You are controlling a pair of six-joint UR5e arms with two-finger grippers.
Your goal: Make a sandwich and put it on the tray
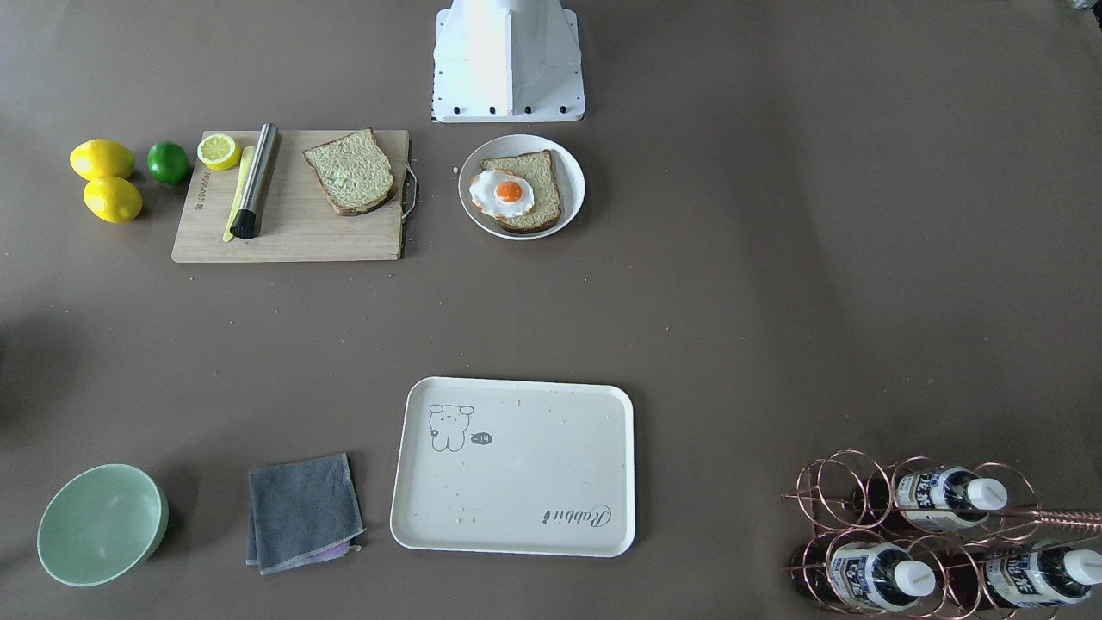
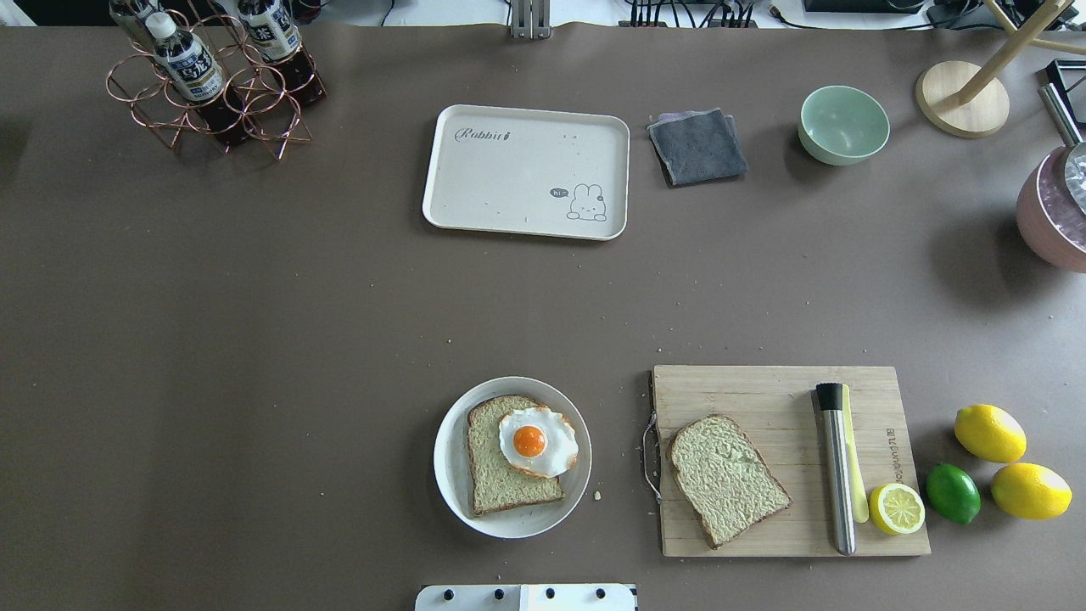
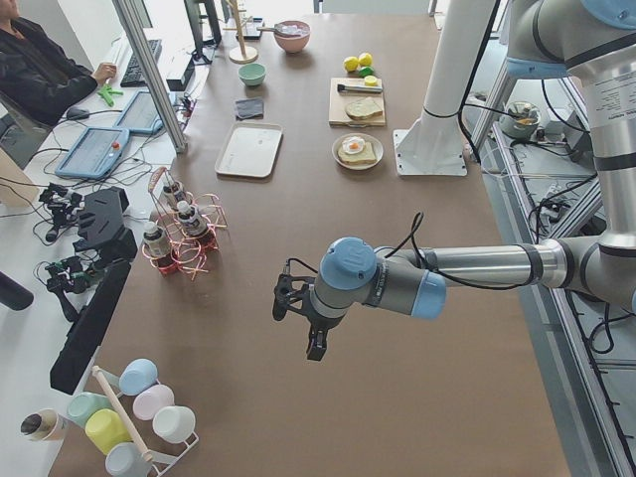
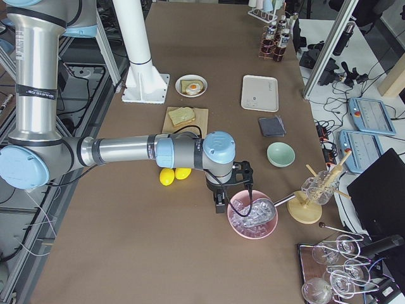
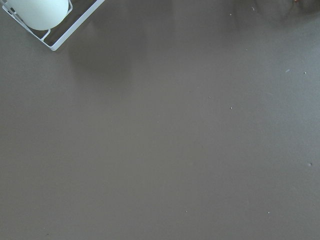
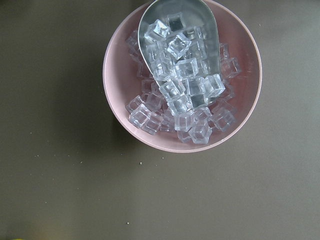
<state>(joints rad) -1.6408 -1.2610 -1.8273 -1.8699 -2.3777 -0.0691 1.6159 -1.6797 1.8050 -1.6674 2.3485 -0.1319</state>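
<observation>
light: bright, even overhead | shadows: soft, short | focus: sharp | wrist views: slightly dimmer

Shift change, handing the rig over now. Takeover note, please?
Grippers: the left gripper hovers far from the food and the right gripper is near the pink bowl of ice cubes. Both are open.
Things: the fried egg lies on a bread slice on the round white plate. The second bread slice is on the wooden cutting board. The tray holds only crumbs.
Done: egg on bread.
Left: add the second slice, then move the sandwich to the tray.
</observation>
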